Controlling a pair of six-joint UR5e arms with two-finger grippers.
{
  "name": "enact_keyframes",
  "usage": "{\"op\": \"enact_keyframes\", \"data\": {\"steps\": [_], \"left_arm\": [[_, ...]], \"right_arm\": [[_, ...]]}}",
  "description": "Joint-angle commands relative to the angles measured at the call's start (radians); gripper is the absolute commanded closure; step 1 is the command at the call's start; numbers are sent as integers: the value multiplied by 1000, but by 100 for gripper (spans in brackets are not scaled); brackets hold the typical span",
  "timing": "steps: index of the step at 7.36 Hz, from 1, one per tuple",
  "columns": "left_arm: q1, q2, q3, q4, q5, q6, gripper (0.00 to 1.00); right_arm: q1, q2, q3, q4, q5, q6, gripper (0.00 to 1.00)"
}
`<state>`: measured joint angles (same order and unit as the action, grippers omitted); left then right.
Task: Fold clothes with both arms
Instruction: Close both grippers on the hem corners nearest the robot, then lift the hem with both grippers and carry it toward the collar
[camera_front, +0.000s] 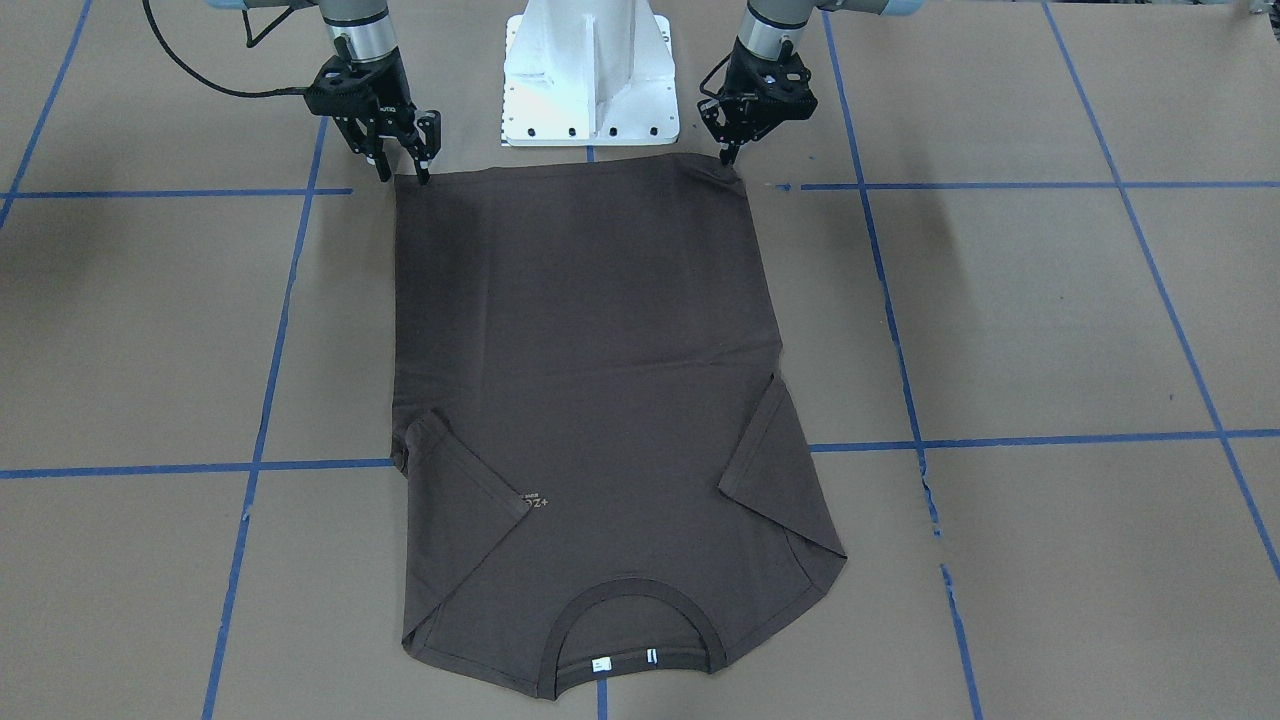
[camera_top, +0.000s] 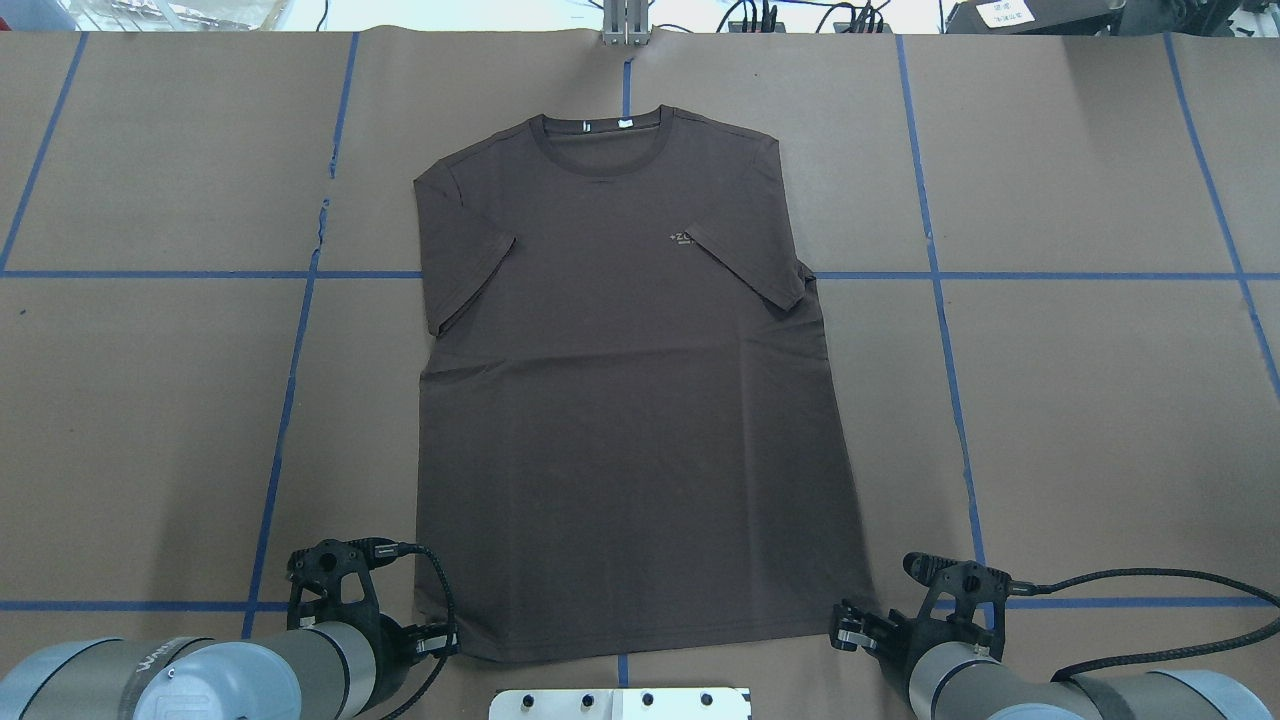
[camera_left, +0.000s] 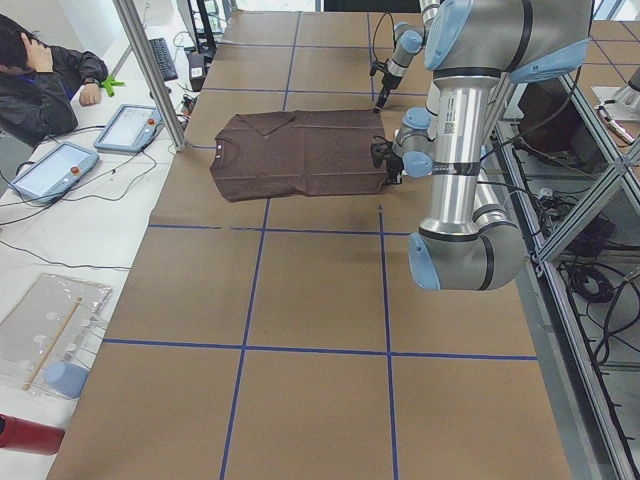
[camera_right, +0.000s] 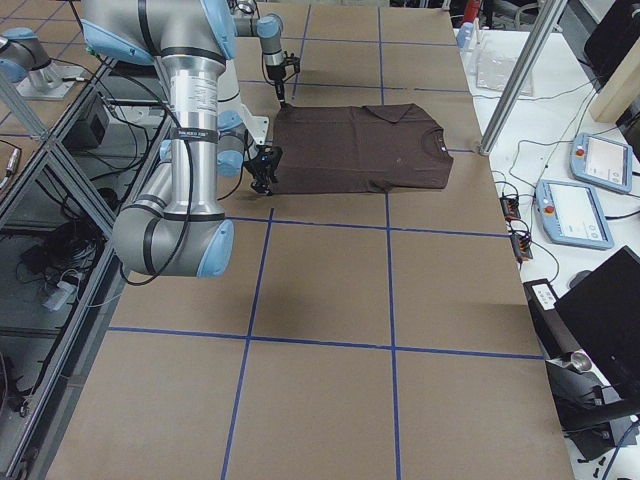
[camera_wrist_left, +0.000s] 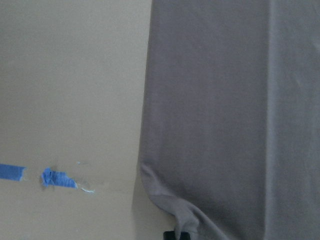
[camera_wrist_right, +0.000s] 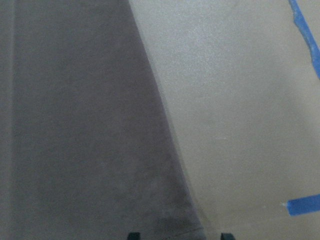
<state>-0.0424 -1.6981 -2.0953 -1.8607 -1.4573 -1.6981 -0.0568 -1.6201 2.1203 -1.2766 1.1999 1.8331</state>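
The dark brown T-shirt (camera_front: 590, 350) lies flat on the brown paper table, collar and white tags at the far side from the robot, both sleeves folded inward; it also shows in the overhead view (camera_top: 620, 400). My left gripper (camera_front: 729, 157) is shut on the shirt's near hem corner; the left wrist view shows the fabric (camera_wrist_left: 225, 100) bunched at the fingertips (camera_wrist_left: 177, 234). My right gripper (camera_front: 403, 172) is open, its fingers standing apart on either side of the other near hem corner, as the right wrist view (camera_wrist_right: 180, 235) shows.
The white pedestal base (camera_front: 590, 70) stands just behind the hem, between the arms. Blue tape lines (camera_front: 270, 370) grid the table. An operator (camera_left: 40, 75), tablets (camera_left: 130, 125) and a metal post (camera_left: 150, 70) are at the far table edge.
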Motion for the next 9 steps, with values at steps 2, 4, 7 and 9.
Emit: {"op": "enact_keyframes", "data": {"steps": [2, 4, 7, 9], "left_arm": [[-1, 0, -6, 0, 0, 0, 100], [-1, 8, -18, 1, 0, 0, 100], [-4, 33, -125, 68, -11, 3, 100], [-2, 25, -422, 377, -116, 2, 100]], "right_arm": [[0, 0, 1, 0, -2, -2, 100], [3, 0, 3, -1, 0, -3, 100], [8, -10, 170, -129, 15, -8, 100], [-17, -4, 451, -390, 108, -5, 100]]}}
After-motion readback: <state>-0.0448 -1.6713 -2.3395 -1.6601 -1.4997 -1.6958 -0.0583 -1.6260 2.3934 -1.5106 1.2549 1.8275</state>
